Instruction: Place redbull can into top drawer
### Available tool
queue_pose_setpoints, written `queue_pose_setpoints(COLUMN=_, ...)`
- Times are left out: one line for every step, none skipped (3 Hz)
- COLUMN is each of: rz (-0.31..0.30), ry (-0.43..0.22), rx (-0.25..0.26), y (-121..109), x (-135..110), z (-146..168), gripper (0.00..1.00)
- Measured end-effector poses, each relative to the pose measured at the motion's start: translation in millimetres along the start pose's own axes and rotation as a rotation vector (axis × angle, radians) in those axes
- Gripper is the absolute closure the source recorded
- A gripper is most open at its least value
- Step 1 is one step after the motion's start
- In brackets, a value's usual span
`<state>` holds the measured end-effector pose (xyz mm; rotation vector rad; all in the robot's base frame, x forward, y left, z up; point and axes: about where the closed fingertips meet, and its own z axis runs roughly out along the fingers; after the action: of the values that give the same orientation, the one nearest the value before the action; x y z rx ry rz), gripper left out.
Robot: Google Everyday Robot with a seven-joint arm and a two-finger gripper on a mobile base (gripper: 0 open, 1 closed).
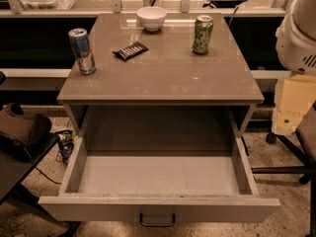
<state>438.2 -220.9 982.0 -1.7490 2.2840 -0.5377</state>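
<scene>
The redbull can (82, 51), slim, blue and silver with a red marking, stands upright on the left side of the grey cabinet top (163, 73). The top drawer (158, 177) is pulled fully open toward me, its inside bare, with a small dark handle (157, 220) on the front panel. My gripper is in view, open; it shows below a white rounded part of my arm (296, 31) at the right edge, beside and above the cabinet.
On the cabinet top are a green patterned can (202, 34) at back right, a white bowl (151, 18) at the back, and a dark snack bar (130, 50). A dark chair (19, 132) stands left, an office chair base (291, 157) right.
</scene>
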Motion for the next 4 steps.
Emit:
queue_pose_setpoints(rz=0.002, ry=-0.015, rx=0.006, y=-1, x=-2, z=-1, gripper=0.0)
queue_pose_setpoints(rz=0.028, ry=-0.155, rx=0.042, y=-10, x=-19, z=0, gripper=0.0)
queue_pose_setpoints(rz=0.081, ry=-0.31, rx=0.031, y=-7, x=-25, z=31, gripper=0.0)
queue_pose_setpoints(rz=0.092, ry=-0.524, rx=0.054, y=-27, x=-61, z=56, gripper=0.0)
